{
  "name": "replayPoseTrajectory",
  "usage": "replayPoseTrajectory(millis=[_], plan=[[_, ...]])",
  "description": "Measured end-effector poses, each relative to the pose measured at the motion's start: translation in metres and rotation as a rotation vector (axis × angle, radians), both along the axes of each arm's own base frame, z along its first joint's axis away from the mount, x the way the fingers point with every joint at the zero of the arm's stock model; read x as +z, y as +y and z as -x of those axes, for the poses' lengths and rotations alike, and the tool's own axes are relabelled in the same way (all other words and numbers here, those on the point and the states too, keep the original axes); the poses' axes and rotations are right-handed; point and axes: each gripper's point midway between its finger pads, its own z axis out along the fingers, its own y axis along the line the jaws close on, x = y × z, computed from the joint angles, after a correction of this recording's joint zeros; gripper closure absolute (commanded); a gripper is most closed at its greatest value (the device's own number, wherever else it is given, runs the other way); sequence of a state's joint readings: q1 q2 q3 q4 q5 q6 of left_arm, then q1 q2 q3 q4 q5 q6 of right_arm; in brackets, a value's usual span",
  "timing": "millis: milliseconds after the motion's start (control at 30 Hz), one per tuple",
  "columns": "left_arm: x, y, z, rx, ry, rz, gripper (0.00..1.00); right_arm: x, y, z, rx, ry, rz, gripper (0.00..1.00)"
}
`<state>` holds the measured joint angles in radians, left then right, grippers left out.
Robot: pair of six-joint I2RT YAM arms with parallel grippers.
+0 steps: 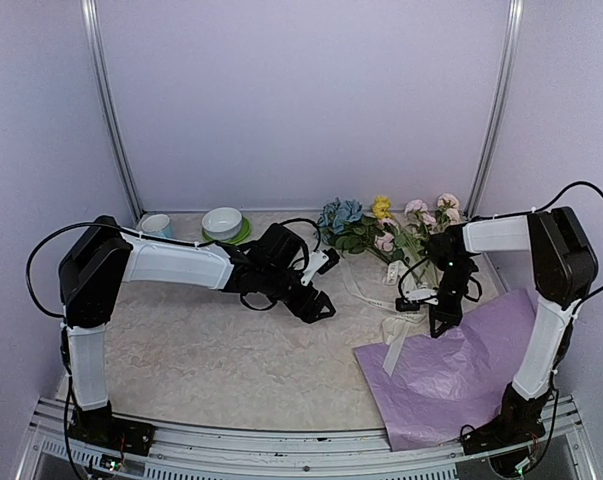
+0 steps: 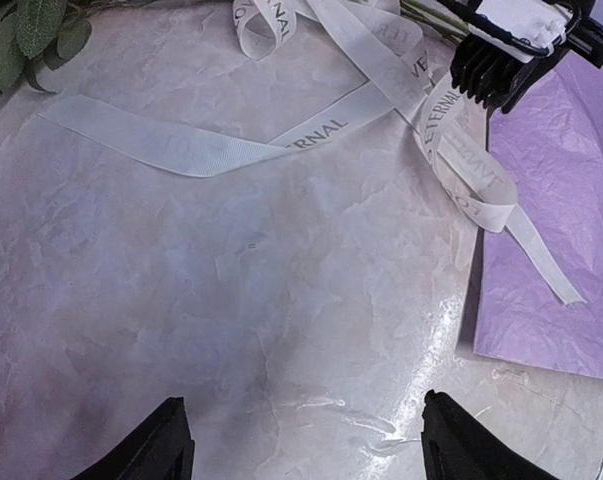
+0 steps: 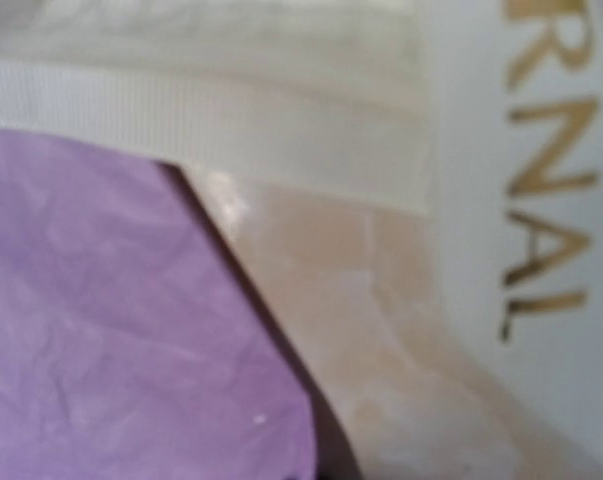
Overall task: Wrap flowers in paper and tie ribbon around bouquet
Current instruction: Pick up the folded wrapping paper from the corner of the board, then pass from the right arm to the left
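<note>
The flowers lie at the back of the table, with pink, yellow and blue heads. The lilac paper lies flat at the front right and also shows in the left wrist view. The cream ribbon trails in loops from the stems to the paper's corner, with gold lettering. My right gripper points down at the paper's back edge, just right of the ribbon's loop, and is shut. Its fingers are out of its own view, so I cannot tell whether it holds anything. My left gripper hovers open over bare table, left of the ribbon.
A white bowl on a green saucer and a pale cup stand at the back left. Lilac walls and metal poles enclose the table. The paper's corner overhangs the front rail.
</note>
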<state>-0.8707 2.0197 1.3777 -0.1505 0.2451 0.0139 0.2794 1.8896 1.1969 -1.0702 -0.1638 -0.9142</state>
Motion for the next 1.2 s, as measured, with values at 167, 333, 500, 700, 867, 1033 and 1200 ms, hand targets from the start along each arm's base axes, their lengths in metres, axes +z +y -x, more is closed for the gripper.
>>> replayPoseTrajectory(millis=[167, 333, 500, 700, 867, 1033, 1200], plan=[[0.0, 0.0, -0.001, 0.003, -0.002, -0.002, 0.23, 0.004, 0.002, 0.007, 0.026, -0.015, 0.003, 1.0], [0.0, 0.0, -0.001, 0.003, -0.006, -0.005, 0.29, 0.024, 0.028, 0.017, 0.121, -0.08, -0.031, 1.0], [0.003, -0.014, 0.02, -0.078, -0.061, -0.019, 0.28, 0.062, 0.071, 0.025, 0.243, -0.197, -0.137, 1.0], [0.036, -0.042, 0.085, -0.297, -0.002, 0.178, 0.09, 0.096, 0.12, 0.029, 0.376, -0.335, -0.25, 1.0], [0.056, -0.048, 0.093, -0.372, 0.085, 0.289, 0.12, 0.119, 0.153, 0.022, 0.453, -0.464, -0.333, 1.0], [0.053, -0.048, 0.093, -0.356, 0.129, 0.293, 0.18, 0.136, 0.166, 0.011, 0.508, -0.596, -0.404, 1.0], [0.042, -0.04, 0.077, -0.262, 0.132, 0.253, 0.8, 0.15, 0.172, 0.014, 0.558, -0.682, -0.479, 1.0]])
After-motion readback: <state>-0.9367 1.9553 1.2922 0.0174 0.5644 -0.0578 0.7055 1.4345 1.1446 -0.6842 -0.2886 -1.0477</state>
